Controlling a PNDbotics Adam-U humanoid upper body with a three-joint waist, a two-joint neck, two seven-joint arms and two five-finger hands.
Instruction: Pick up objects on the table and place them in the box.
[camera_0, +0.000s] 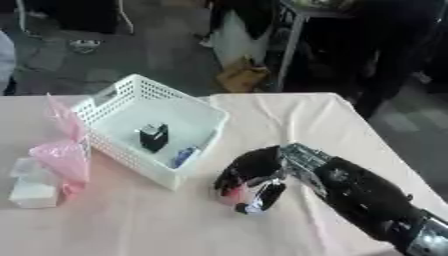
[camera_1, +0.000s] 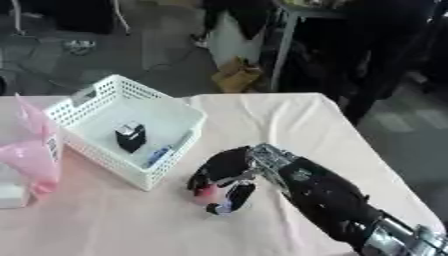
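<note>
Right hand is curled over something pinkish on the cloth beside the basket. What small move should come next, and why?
Probably lift a little off the table. The right hand is curled round a small pink object low on the tablecloth, while the white basket stands apart to its left, with a black item already inside. Whether the hold is complete cannot be seen.

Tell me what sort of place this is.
Probably a lab or workshop used for robot trials: a cloth-covered table on a grey floor, a white basket holding small items, and metal-legged furniture behind it.
</note>
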